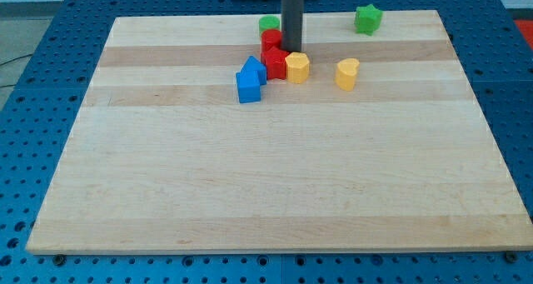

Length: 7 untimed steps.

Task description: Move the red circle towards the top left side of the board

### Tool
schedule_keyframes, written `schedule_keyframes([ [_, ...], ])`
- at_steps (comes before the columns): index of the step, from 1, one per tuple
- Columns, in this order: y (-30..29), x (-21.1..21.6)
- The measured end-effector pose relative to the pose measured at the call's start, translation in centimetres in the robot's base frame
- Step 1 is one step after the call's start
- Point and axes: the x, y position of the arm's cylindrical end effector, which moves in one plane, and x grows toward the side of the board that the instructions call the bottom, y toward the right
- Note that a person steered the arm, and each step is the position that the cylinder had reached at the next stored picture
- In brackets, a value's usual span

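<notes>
The red circle (271, 41) is a red cylinder near the board's top centre, partly hidden by my rod. A second red block (275, 64) sits just below it, shape unclear. My tip (292, 50) is at the red circle's right side, touching or nearly touching it, just above the yellow hexagon (297, 67). Two blue blocks stand at the left of the red ones: an upper one (255, 68) and a lower one (247, 87).
A green block (268, 23) lies above the red circle near the top edge. A green star (368, 18) is at the top right. A yellow heart (347, 73) lies right of the cluster. The wooden board (250, 176) rests on a blue perforated table.
</notes>
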Motion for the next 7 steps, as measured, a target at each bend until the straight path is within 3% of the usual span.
schedule_keyframes([
  [1, 3.7, -1.0],
  [4, -13.4, -4.8],
  [5, -12.1, 1.4],
  [6, -12.6, 4.8],
  [7, -15.7, 1.2],
])
